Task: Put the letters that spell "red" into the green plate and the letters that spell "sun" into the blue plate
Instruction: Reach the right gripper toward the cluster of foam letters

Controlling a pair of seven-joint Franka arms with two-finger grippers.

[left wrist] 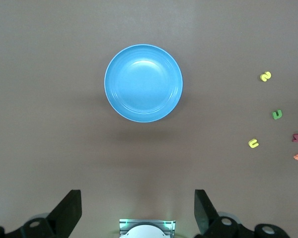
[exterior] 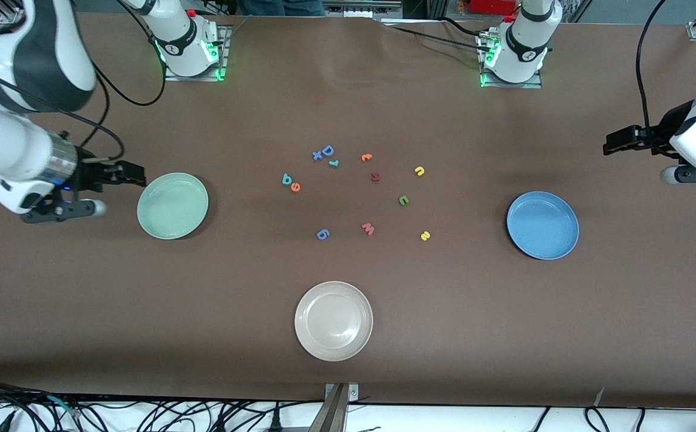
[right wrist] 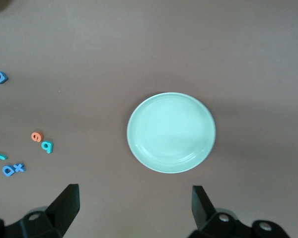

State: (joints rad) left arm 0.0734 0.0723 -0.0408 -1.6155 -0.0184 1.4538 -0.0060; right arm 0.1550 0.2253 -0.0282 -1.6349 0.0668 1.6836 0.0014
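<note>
Wide table covered in matte brown sheet (exterior: 504,336), lit evenly from above, faint creases. Along its edge nearest the front camera, a white floor strip with tangled black cables (exterior: 144,414). Grey metal bracket (exterior: 339,405) at mid-edge.

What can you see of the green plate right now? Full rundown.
The green plate is a round, plain pale mint dish with a shallow raised rim and a smooth, slightly glossy surface that looks like plastic or glazed ceramic. It sits flat and upright on the brown table, toward the right arm's end, and holds nothing. No letter touches it; the closest are the teal "d" and orange "e", well apart from it. The right gripper hangs open high above the table, not touching it.
</note>
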